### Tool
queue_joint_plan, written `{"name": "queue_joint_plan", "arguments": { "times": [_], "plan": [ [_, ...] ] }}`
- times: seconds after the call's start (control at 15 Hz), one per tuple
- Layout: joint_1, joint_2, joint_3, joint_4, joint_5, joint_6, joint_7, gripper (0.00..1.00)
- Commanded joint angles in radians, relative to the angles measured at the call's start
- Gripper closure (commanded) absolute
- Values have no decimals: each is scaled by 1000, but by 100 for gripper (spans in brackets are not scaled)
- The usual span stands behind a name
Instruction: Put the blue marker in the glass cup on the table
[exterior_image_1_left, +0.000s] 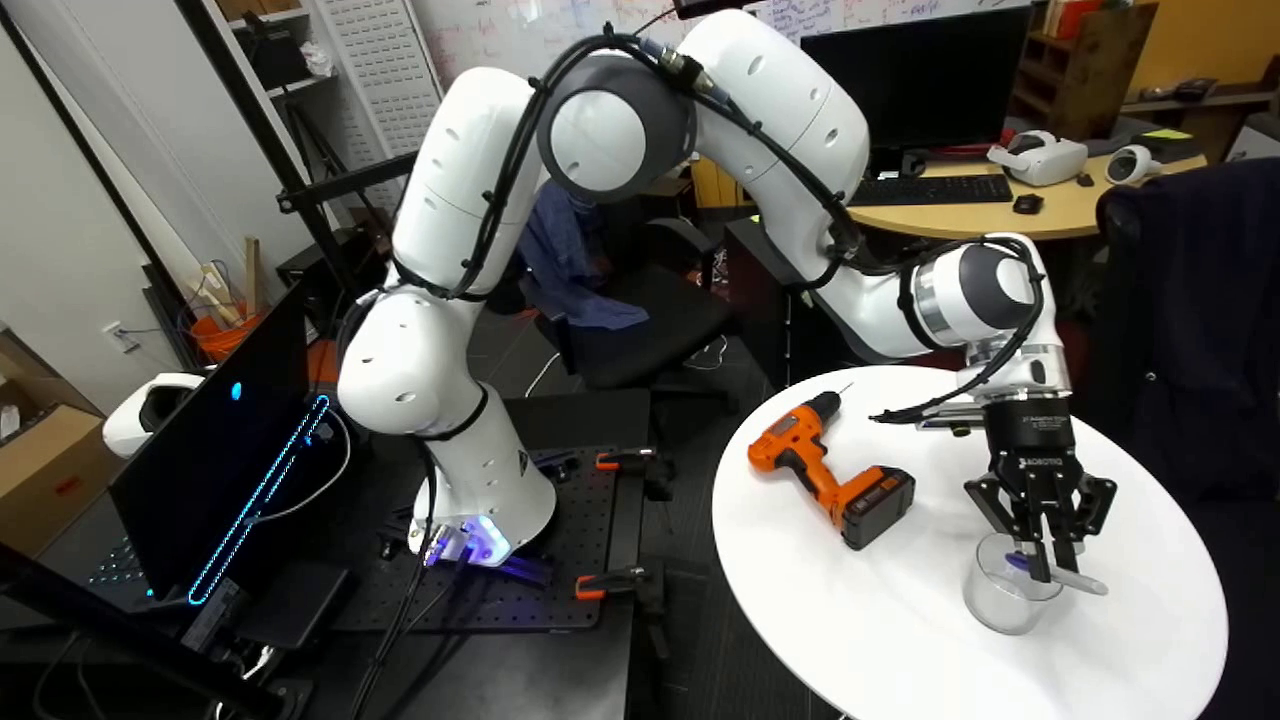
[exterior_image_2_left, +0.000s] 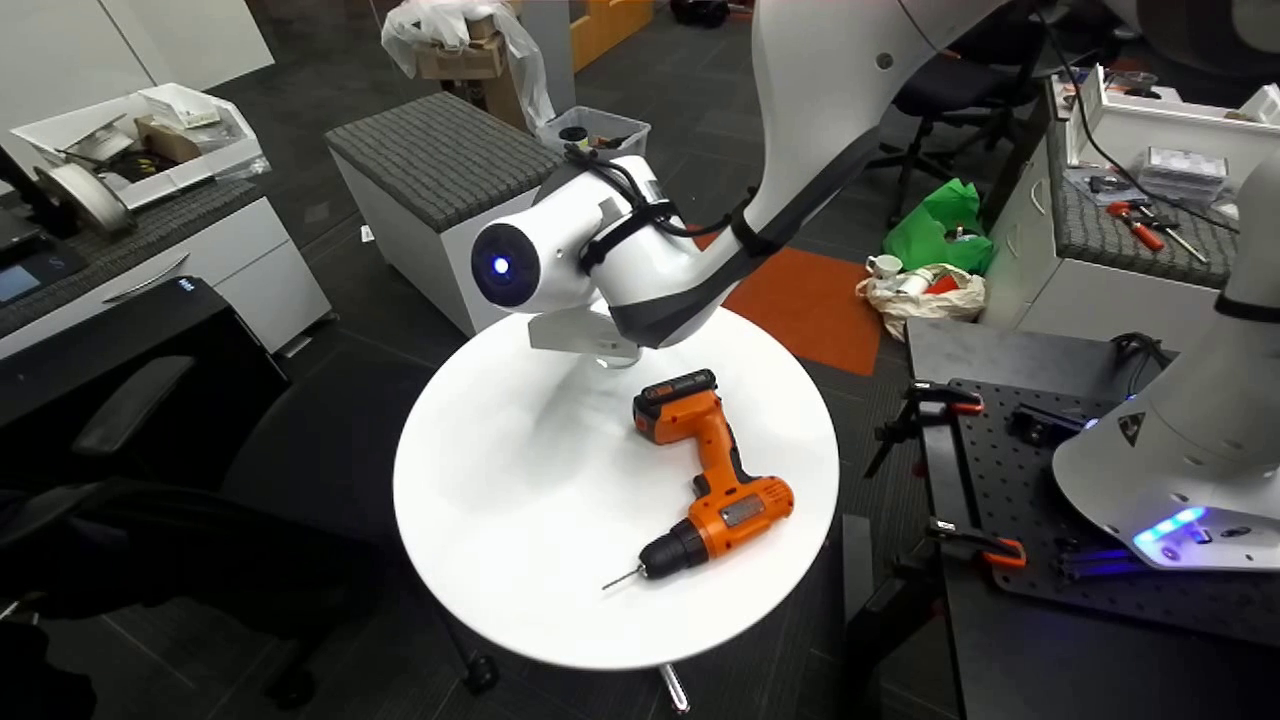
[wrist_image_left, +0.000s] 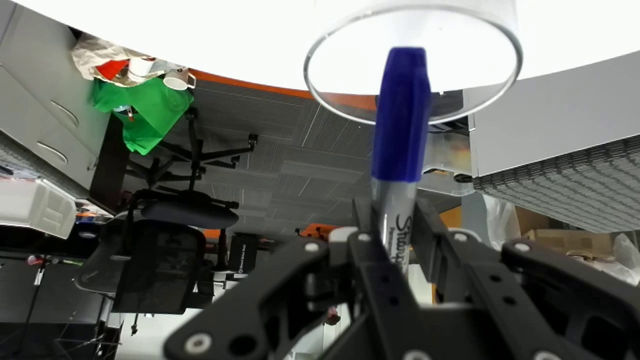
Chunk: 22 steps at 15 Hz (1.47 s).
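The blue marker (wrist_image_left: 402, 120) has a dark blue cap and a grey body. My gripper (wrist_image_left: 394, 212) is shut on its grey body, and the cap points away from the fingers towards the glass cup (wrist_image_left: 340, 107). In an exterior view my gripper (exterior_image_1_left: 1052, 570) points down at the cup's right side, and the marker (exterior_image_1_left: 1088, 582) lies tilted, almost level. Its cap overlaps the mouth of the clear, upright cup (exterior_image_1_left: 1000, 605); I cannot tell whether the tip is below the rim. In an exterior view the arm hides the gripper and marker, and only a bit of the cup (exterior_image_2_left: 618, 361) shows.
The round white table (exterior_image_1_left: 890, 600) carries an orange and black drill (exterior_image_1_left: 820, 465) beside the cup. The drill (exterior_image_2_left: 715, 455) also shows on the table (exterior_image_2_left: 500, 520) with its thin bit pointing outward. The table's curved edge runs close beyond the cup.
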Motion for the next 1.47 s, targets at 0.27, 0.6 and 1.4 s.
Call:
{"name": "queue_joint_plan", "arguments": {
  "times": [0.27, 0.6, 1.4],
  "plan": [
    [16, 62, 14, 91, -7, -96, -11, 94],
    [17, 87, 25, 125, 4, -116, -30, 94],
    [16, 71, 32, 107, 3, -110, -24, 0]
  ]
}}
